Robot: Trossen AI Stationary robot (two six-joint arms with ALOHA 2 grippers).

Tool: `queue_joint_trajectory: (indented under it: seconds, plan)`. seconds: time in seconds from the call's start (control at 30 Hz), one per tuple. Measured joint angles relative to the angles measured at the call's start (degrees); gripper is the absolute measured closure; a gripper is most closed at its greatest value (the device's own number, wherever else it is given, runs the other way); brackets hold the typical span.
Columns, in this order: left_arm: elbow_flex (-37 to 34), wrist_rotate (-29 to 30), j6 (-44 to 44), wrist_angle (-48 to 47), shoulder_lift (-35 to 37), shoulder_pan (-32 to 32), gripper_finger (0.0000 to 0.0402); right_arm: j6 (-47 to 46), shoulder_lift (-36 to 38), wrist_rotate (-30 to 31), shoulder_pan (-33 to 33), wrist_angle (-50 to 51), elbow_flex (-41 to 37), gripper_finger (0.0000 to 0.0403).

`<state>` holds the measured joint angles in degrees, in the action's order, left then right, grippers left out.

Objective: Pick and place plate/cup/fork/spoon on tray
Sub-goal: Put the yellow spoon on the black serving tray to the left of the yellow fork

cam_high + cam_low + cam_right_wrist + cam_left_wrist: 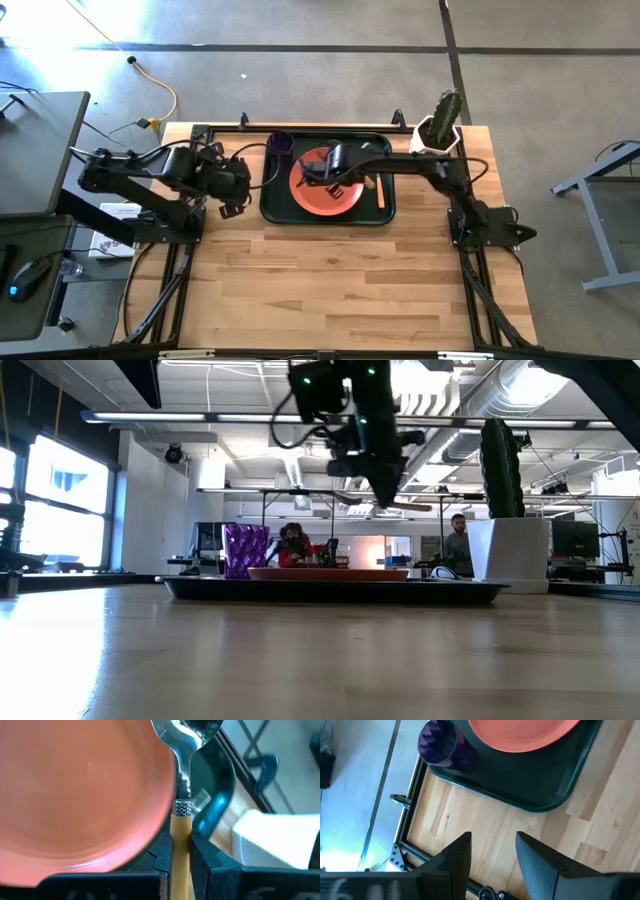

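Counter: pale wood planks, matt, visible grain. Tray: dark green plastic, smooth, slight sheen. Plate: orange-red plastic, smooth, satin. Cup: purple, glossy, faceted wall. Spoon: polished metal bowl and neck, mirror-bright; handle orange, smooth. Cactus pot: white, smooth.

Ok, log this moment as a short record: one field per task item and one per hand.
tray: on the table's far half, holding plate, cup and fork
plate: flat in the tray's middle
cup: upright in the tray's far-left corner, beside the plate
fork: lying in the tray, right of the plate
spoon: held by its orange handle, bowl pointing away from the hand
right hand: over the tray, shut on the spoon
left hand: open, empty, over bare table left of the tray
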<state>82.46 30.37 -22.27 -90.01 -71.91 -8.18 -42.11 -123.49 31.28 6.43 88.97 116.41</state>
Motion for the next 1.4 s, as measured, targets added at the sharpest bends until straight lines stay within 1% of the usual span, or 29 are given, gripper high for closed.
queue_joint_trajectory:
  seconds: [0.17,0.27,0.37,0.57,0.73,0.8,0.97,1.27,1.4]
  plan:
    - [0.0,0.22,0.66,0.08,-0.01,3.21,0.0257,-4.92,9.14,-1.57,3.46,-4.97,-14.27,0.0386]
    - [0.0,0.24,1.02,0.2,0.01,4.96,0.0257,-8.35,14.47,-3.66,5.25,-11.75,-22.73,0.0386]
    - [0.0,0.25,1.12,0.29,0.01,6.69,0.0257,-12.11,19.13,-7.45,7.04,-18.29,-29.93,0.0386]
    - [0.0,0.26,1.2,0.38,0.01,9.13,0.0257,-19.39,23.01,-14.89,9.74,-31.33,-40.51,0.0385]
    - [0.0,0.28,1.93,0.9,0.01,10.3,0.0257,-23.74,23.03,-19.62,11.35,-39.1,-46.06,0.0376]
    - [0.0,0.27,1.98,1.36,0.0,10.61,0.0257,-24.93,23.03,-20.65,11.95,-40.59,-47.89,0.0376]
    - [0.0,0.28,1.99,1.52,0.01,10.93,0.0257,-25.21,23.01,-21.44,13.28,-40.94,-49.57,0.0377]
    - [0.0,0.27,2.46,1.76,-0.01,10.9,0.0257,-24.39,22.08,-24.73,14.58,-47.17,-52.2,0.0377]
    - [0.0,0.3,2.47,1.91,-0.01,10.9,0.0257,-23.38,20.93,-26.24,14.6,-47.13,-52.53,0.0377]
